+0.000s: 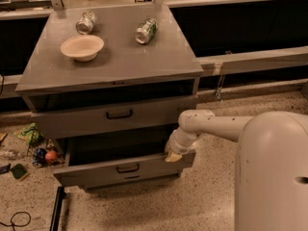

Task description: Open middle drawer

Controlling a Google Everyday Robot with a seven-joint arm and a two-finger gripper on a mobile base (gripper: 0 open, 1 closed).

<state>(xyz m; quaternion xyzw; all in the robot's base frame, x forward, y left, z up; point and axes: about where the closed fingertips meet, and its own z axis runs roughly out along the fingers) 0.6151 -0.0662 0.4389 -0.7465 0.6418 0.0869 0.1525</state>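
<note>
Gripper [173, 156] sits low at the right end of the middle drawer [120, 163], touching the top edge of its front panel at the corner. Whether it is clamped on that edge or only resting against it cannot be told. The white arm [216, 126] reaches in from the right, bent down at the wrist.

Middle drawer: standing out from the cabinet, front panel well forward of the top drawer [86, 121] above it, with a dark open gap showing behind the panel. Its small black handle [127, 168] is at the panel's centre, untouched and well apart from the gripper. The bottom drawer is mostly hidden beneath it.

On the cabinet top [120, 66]: a pale bowl [82, 47] and two cans on their sides [86, 22] [146, 30]. Litter on the floor [41, 153] to the left of the cabinet.

Judgement: the opening looks only partly done, with travel left. Contact is at one corner rather than at the handle, so any further pull should run straight out along the slides, slow and level. A sideways or downward drag from that corner could twist the drawer and jam it. Pulling should ease off before the stop, so the cans above are not set rolling.
</note>
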